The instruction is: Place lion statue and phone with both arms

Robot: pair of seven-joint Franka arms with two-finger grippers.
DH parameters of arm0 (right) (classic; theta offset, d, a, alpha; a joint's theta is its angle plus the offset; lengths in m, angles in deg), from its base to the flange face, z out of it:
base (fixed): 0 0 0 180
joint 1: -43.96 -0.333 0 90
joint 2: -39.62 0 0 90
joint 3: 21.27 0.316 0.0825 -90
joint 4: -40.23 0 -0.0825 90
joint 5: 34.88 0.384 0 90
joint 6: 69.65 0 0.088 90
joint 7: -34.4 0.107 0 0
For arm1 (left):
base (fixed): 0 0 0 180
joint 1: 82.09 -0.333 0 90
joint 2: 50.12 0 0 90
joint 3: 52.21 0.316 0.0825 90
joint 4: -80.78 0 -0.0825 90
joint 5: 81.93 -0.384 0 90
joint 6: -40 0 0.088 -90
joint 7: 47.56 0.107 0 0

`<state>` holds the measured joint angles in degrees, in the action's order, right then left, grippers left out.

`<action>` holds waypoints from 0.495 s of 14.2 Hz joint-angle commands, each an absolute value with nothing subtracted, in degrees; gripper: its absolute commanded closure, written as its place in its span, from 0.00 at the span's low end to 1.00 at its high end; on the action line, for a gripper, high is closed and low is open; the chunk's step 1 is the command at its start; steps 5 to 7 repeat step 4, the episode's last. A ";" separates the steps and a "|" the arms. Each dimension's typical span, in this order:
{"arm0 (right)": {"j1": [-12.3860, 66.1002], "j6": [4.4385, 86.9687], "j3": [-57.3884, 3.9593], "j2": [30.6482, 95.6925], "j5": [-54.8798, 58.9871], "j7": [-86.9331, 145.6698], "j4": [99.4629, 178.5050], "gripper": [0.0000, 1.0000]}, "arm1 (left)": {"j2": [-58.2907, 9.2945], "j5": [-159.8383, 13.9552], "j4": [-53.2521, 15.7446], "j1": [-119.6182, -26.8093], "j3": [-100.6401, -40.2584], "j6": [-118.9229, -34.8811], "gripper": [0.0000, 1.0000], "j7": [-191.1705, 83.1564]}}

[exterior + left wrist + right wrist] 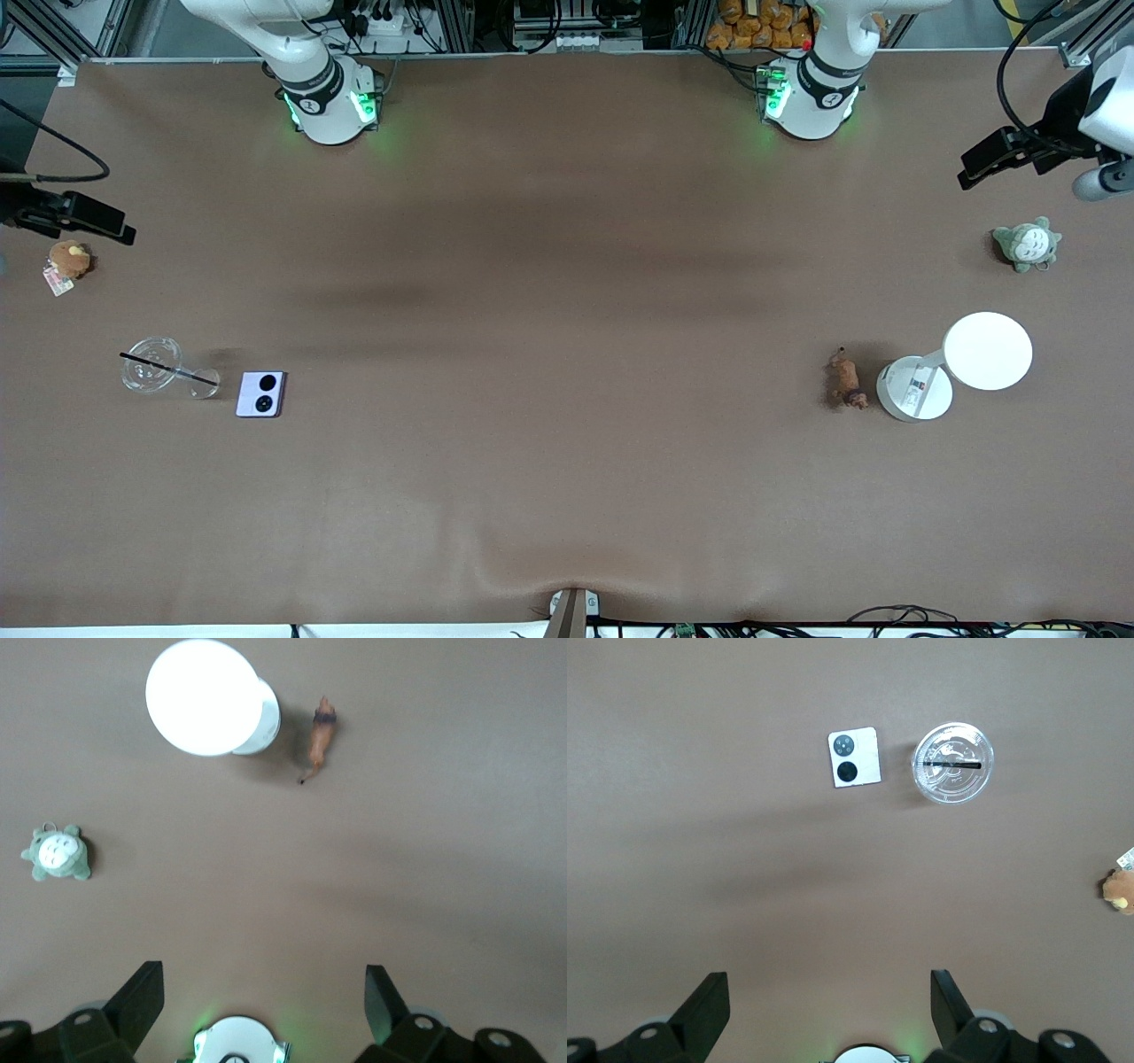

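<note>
**Bystanders on your table**

You have four extra items on the brown table (567, 266). At the middle left of the front view, a clear plastic cup (152, 363) stands upright with a black straw (168, 369) through its lid. Above it, at the left edge, sits a round brown plush (69, 259) with a tag. At the middle right stands a white round lamp (987, 351) on its white base (912, 390). In the upper right rests a grey-green plush (1027, 245), well apart from the lamp.
</note>
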<state>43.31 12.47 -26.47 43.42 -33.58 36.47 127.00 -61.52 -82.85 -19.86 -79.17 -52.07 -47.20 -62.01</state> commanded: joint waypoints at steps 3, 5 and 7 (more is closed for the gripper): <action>43.25 12.52 -25.84 45.85 -34.26 37.04 126.18 0.00 | -62.69 -82.81 -19.42 -79.10 -52.03 -48.42 0.00 -60.48; 43.17 12.52 -25.84 45.95 -34.26 37.04 126.27 0.00 | -62.51 -82.90 -18.98 -79.01 -52.12 -48.07 0.00 -60.56; 43.17 12.52 -25.84 45.95 -34.26 37.04 126.27 0.00 | -62.51 -82.90 -18.98 -79.01 -52.12 -48.07 0.00 -60.56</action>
